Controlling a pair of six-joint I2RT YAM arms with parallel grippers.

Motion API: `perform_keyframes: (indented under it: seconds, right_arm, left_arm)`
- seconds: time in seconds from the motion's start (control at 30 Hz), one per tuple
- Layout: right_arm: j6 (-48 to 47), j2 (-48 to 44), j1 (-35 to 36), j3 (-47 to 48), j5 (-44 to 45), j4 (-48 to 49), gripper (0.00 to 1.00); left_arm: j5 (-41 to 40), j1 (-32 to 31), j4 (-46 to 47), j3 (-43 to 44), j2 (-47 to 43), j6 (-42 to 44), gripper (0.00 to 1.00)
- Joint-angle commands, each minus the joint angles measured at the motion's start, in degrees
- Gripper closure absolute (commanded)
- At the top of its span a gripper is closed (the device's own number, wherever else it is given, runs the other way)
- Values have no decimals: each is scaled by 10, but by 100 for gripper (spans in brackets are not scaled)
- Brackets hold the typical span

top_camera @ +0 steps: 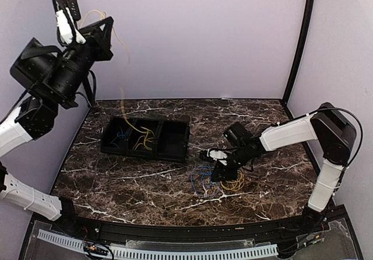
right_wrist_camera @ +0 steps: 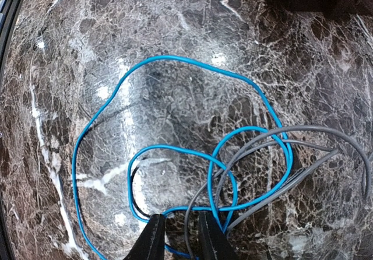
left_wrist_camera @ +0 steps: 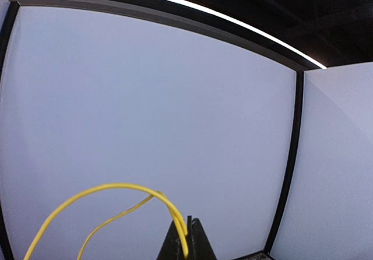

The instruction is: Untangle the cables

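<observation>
Surface: dark marble with white veins, carrying the tray and the tangle.
Tray: black, three compartments, back and left of centre. Blue strands in the left compartment, yellow in the middle one.
Left end effector: up high at the back left, fingers pressed together and clamped on the yellow cable right at the tips.
Right end effector: down low over the tangle, right of the tray. Fingers close, with a gap showing and blue and grey strands running through it. Pinched or only straddled, cannot tell.
Yellow cable: arching out of the left clamp, then dropping slack into the tray's middle compartment.
Yellow coil: on the surface beside the right end effector, against the blue loops. Joined to the raised strand or not, cannot tell.
Blue cable: wide loops flat on the surface, with a small one crossing itself near the right fingertips.
Dark cable: grey-looking strands threaded through that small blue loop, running off right.
Step in hand: drawing the yellow cable up and away with the left arm, the right staying still at the tangle.
Doing it well: take one colour only between the tips. Lift slowly and draw away from the crossing, so the loop opens rather than cinches.
Risk: two strands caught together, dragging the whole knot along.
</observation>
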Motion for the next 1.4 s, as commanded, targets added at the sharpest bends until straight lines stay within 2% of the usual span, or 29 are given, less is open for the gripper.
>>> perform_keyframes:
  seconds: [0.0, 0.17, 0.2, 0.33, 0.5, 0.63, 0.77, 0.8, 0.87, 1.0, 1.1, 1.37]
  right_arm:
    - [2, 8, 4, 2, 18, -17, 77]
    - [5, -8, 2, 13, 13, -31, 74]
    - [4, -31, 1, 39, 7, -60, 65]
    - [-3, -97, -8, 84, 15, -105, 46]
    - [-26, -148, -37, 147, -30, -192, 33]
    - [-22, -190, -63, 165, -55, -218, 27]
    - [27, -258, -106, 131, -53, -163, 23]
    - [42, -277, -120, 110, -61, -138, 19]
    - [62, -314, -143, 58, -64, -96, 3]
    - [93, -376, -186, -27, -76, -20, 1]
    - [109, -411, -221, -94, -118, 35, 1]
    - [72, -425, -251, -131, -108, 50, 1]
  left_arm:
    - [-58, 4, -39, 99, -21, 133, 100]
    - [-76, 4, -56, 133, -35, 151, 100]
    - [-85, 4, -75, 123, -41, 149, 100]
    - [-106, 4, -143, 108, -44, 143, 100]
    - [-131, 14, -274, 86, -41, 85, 100]
    - [-84, 56, -370, 66, -47, -9, 100]
    - [5, 125, -456, 82, -20, -91, 100]
    - [29, 135, -467, 92, -6, -116, 100]
    - [64, 169, -502, 117, 20, -144, 100]
    - [182, 272, -588, 185, 85, -189, 100]
    - [252, 310, -594, 200, 113, -202, 100]
    - [300, 353, -550, 187, 136, -220, 100]
